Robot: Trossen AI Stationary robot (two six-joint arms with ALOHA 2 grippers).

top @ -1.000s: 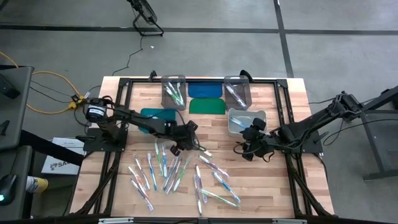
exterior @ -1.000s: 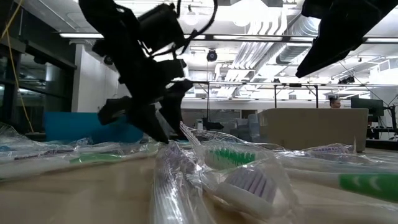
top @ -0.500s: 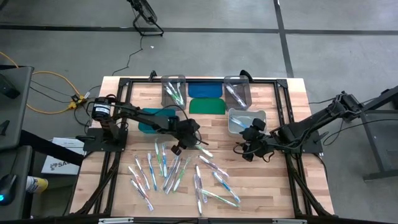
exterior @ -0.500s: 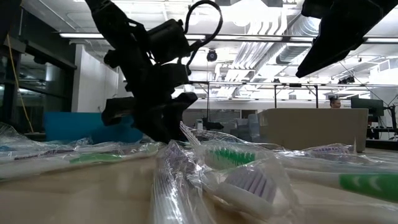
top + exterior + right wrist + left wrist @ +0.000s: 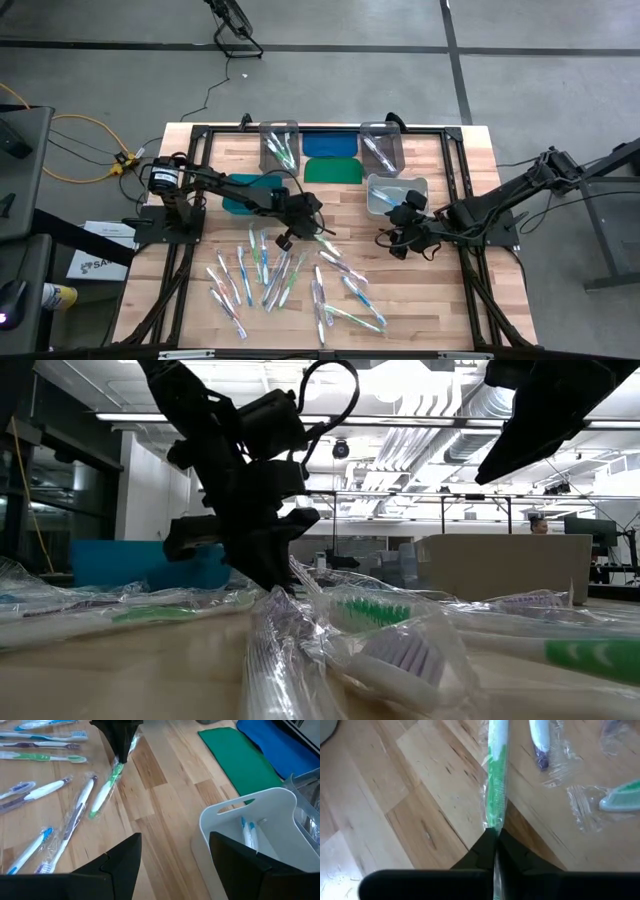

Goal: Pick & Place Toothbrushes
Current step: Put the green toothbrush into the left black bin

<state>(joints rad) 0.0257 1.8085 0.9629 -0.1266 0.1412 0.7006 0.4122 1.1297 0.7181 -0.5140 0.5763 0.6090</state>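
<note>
Many wrapped toothbrushes (image 5: pixel 290 280) lie scattered on the near half of the wooden table. My left gripper (image 5: pixel 315 228) is at the far edge of that scatter, shut on one green and white toothbrush (image 5: pixel 106 787) in a clear wrapper. In the low view this gripper (image 5: pixel 272 582) points steeply down at the table. My right gripper (image 5: pixel 392 240) hangs open above the table, near the white bin (image 5: pixel 396 192), with nothing between its fingers (image 5: pixel 120 865). My left gripper pinches the toothbrush's green end (image 5: pixel 493 822) between its two fingertips, wrapper and all. The fingers slant down from above and from the table's left side, and the toothbrush runs on from them in their own line. Its other end (image 5: pixel 93 813) rests on the table.
Two clear bins (image 5: pixel 280 147) (image 5: pixel 380 148) holding toothbrushes stand at the far edge, with a blue lid (image 5: pixel 330 145) and a green lid (image 5: pixel 333 171) between them. A teal bin (image 5: pixel 250 190) sits under the left arm. The white bin (image 5: pixel 250 827) holds two toothbrushes.
My left gripper has gone a little toward the table's right edge and down, and its fingers have shut on the green end of the toothbrush. The toothbrush still lies where it was. My right arm has kept still.
</note>
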